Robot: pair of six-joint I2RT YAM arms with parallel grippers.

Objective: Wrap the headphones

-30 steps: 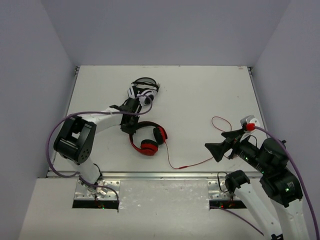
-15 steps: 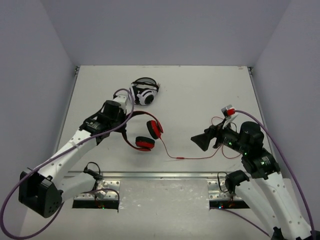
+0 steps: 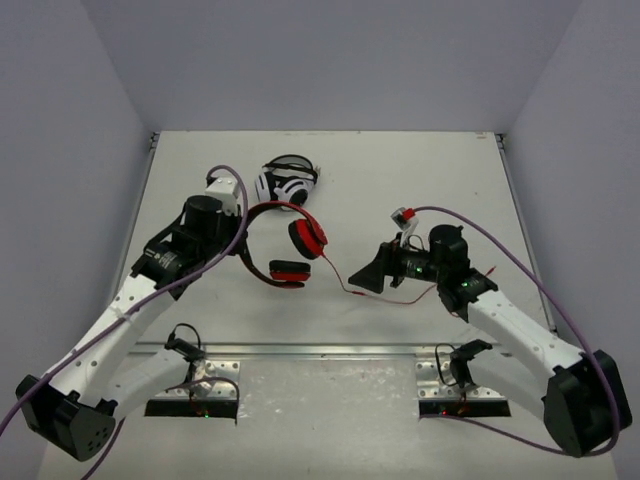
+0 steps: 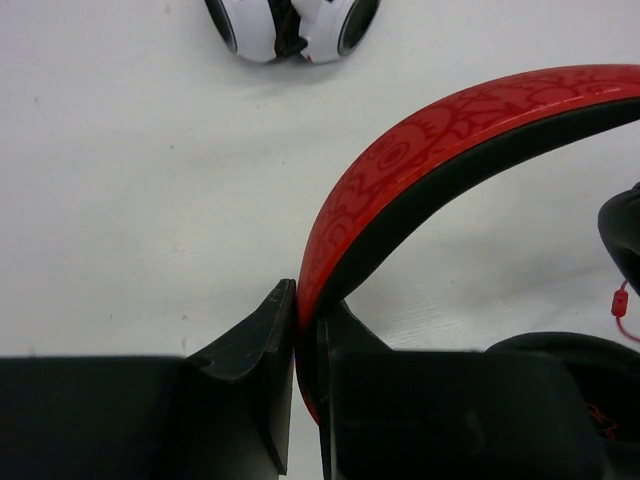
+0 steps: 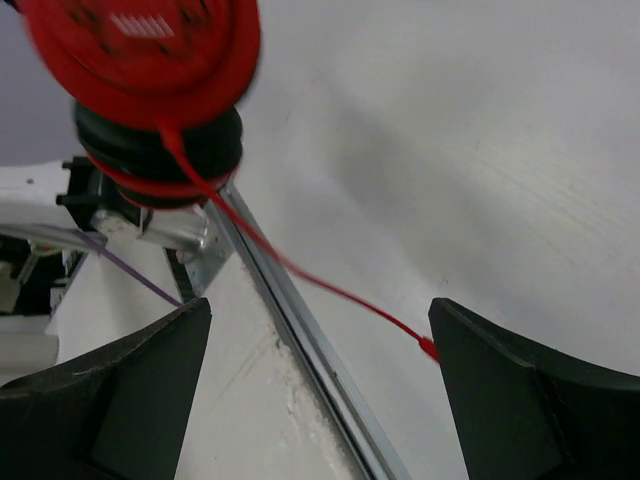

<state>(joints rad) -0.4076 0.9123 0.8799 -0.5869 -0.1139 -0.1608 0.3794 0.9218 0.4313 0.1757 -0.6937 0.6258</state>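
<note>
The red headphones hang tilted, held up by the headband, with one ear cup low over the table. My left gripper is shut on the red, black-lined headband, which is clamped between the two fingers. The thin red cable trails from an ear cup across the table to the right. My right gripper is open and empty just right of the headphones. In the right wrist view the ear cup hangs ahead and the cable crosses between the wide-open fingers.
White-and-black striped headphones lie behind the red ones, also at the top of the left wrist view. A metal rail runs along the table's near edge, seen close below the right gripper. Grey walls enclose the table.
My left gripper has closed on the headband and lifted the red headphones nearly straight up. My right gripper has moved left along the cable toward the headphones, staying open.
</note>
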